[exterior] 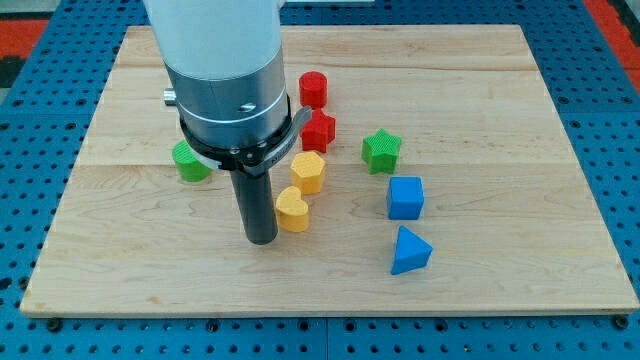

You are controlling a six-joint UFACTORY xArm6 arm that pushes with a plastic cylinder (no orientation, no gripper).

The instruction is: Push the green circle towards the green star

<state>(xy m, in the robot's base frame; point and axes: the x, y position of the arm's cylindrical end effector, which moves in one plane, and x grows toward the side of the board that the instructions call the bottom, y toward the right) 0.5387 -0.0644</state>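
Eight blocks sit on the wooden counter (520, 250); no containers on it, nothing holds anything else. Green circle (189, 161) at the view's left, partly hidden behind the arm's grey housing (236, 90), so its shape is only partly readable. Green star (381, 150) right of centre, well apart from the circle, with the arm and other blocks between them. Red cylinder (314, 88) toward the view's top, red block (319, 131) just below it, shape unclear since the housing covers its left edge. Yellow hexagon (308, 172) under that red block, yellow heart (292, 210) just below the hexagon, near or touching it, cannot tell. Blue cube (405, 197) below the star, blue triangle (410, 251) below the cube.

End effector is a plain dark rod, no jaws to spread or pinch. My tip (261, 241) rests on the counter just left of the yellow heart, very close, contact unclear. Tip is below and right of the green circle, apart from it. Blue pegboard (30, 120) surrounds the counter.
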